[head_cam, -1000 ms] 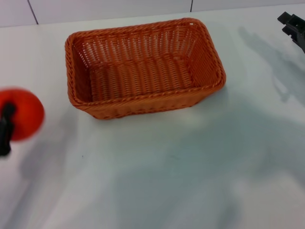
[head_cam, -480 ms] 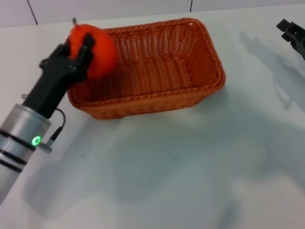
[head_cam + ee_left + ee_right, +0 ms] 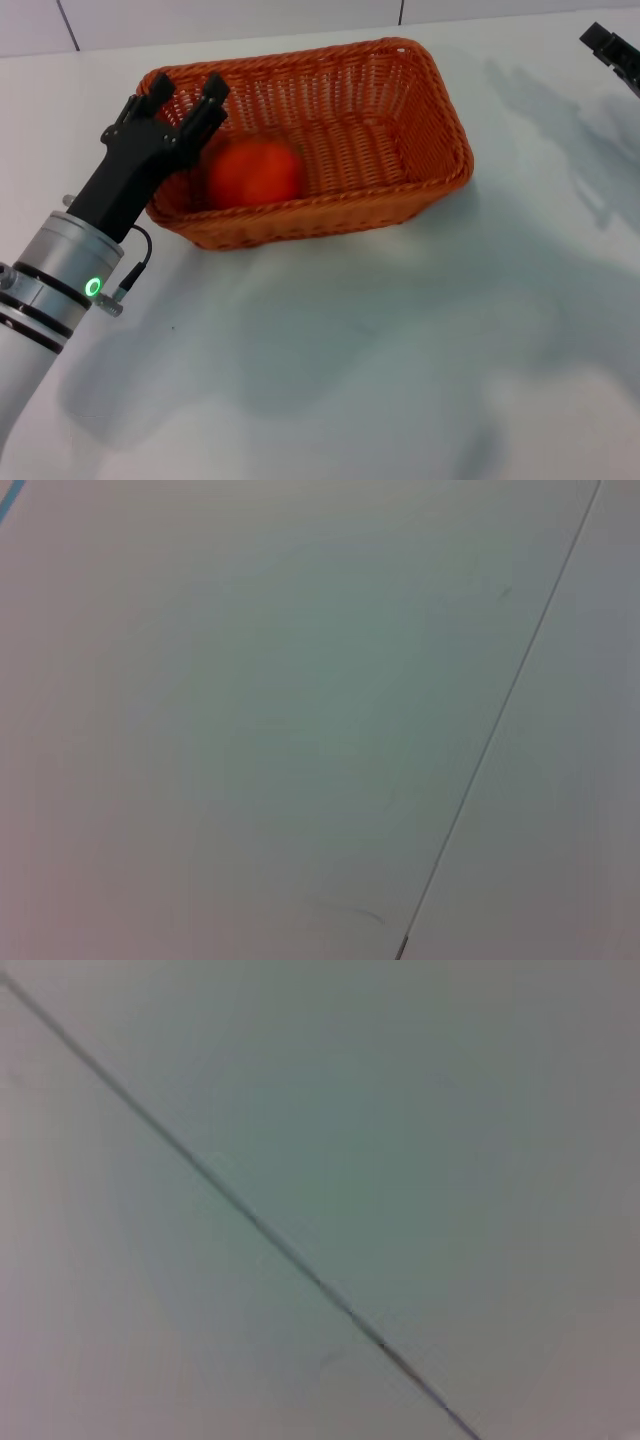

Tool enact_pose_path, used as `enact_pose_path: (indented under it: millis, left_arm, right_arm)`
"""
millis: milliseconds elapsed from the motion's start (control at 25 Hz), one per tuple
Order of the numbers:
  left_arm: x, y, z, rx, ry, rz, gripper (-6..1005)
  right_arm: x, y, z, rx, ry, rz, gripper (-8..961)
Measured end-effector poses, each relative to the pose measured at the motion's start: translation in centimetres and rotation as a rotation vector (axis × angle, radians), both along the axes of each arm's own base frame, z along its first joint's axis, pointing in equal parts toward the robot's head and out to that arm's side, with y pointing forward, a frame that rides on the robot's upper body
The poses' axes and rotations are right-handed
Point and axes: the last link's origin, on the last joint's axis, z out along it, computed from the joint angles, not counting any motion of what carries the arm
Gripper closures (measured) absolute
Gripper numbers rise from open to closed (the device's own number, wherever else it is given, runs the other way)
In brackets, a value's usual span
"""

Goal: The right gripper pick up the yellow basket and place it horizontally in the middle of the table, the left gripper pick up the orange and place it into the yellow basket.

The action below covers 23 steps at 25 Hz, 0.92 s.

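The orange-brown wicker basket lies lengthwise across the middle of the white table. The orange rests inside it, toward its left end. My left gripper hovers over the basket's left rim, just left of the orange, with its fingers spread open and empty. Its silver arm with a green light runs down to the lower left. Only the black tip of my right gripper shows at the far right edge, well away from the basket. The wrist views show only a plain pale surface with a seam.
A white tiled wall runs along the back of the table. Arm shadows fall on the cloth at the front and the right.
My left gripper carried the orange from the far left up over the basket's left end, then opened. The orange dropped into the basket and now rests there.
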Motion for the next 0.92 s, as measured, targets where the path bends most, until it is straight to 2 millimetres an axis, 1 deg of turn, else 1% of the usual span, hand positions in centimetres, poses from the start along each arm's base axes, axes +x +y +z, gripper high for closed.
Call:
enact_pose_path:
  millis: [80, 160, 280, 400, 440, 520, 680, 880, 920]
  left_arm:
    - [0.0, -0.1, 0.1, 0.008, -0.007, 0.001, 252]
    - [-0.2, -0.4, 0.6, 0.035, -0.035, 0.005, 205]
    - [-0.5, -1.3, 1.7, 0.097, -0.09, -0.003, 135]
    - [-1.6, -2.5, 3.0, 0.178, -0.118, 0.012, 133]
    - [-2.3, -3.1, 3.8, 0.231, -0.125, 0.036, 133]
    - [-2.8, -3.4, 4.1, 0.258, -0.124, 0.057, 132]
    - [-3.6, -3.7, 4.5, 0.279, -0.12, 0.087, 130]
    - [-4.3, -3.8, 5.2, 0.314, -0.113, 0.116, 129]
    - [-4.5, -3.8, 5.3, 0.324, -0.116, 0.124, 129]
  right_arm:
    - [-0.6, -0.2, 0.3, 0.012, -0.048, 0.071, 473]
    - [-1.4, -0.5, 0.4, 0.02, -0.111, 0.159, 473]
    - [-2.2, -0.7, 0.7, 0.046, -0.189, 0.242, 471]
    - [-2.7, -0.9, 0.9, 0.094, -0.257, 0.291, 470]
    - [-2.7, -1.0, 0.9, 0.11, -0.276, 0.3, 470]
    - [-2.7, -1.0, 1.0, 0.141, -0.301, 0.304, 429]
    - [-2.0, -1.3, 1.3, 0.21, -0.299, 0.257, 347]
    - [-0.9, -2.1, 2.0, 0.337, -0.316, 0.196, 111]
    - [-0.8, -2.2, 2.2, 0.355, -0.324, 0.186, 111]
